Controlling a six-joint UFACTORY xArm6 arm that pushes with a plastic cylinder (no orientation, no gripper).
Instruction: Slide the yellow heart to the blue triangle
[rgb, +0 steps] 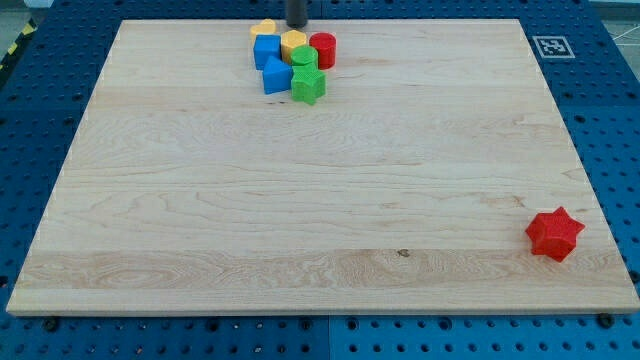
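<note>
Seven small coloured blocks crowd the wooden board's (320, 180) top edge; my tip (297, 24) (no pincer fitted) stands beside the yellow heart (264, 29); any push risks scattering neighbours.

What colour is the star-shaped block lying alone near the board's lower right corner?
Red, seen clearly in the camera view: the red star.

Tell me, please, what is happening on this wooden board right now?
A dark rod reaches down at the view's top edge, my tip just behind a tight cluster of blocks. The cluster holds two yellow blocks, two blue blocks, a green block, a green star and a red cylinder. A red star sits alone near the wooden board's bottom right. The rear-left yellow block is the heart.
</note>
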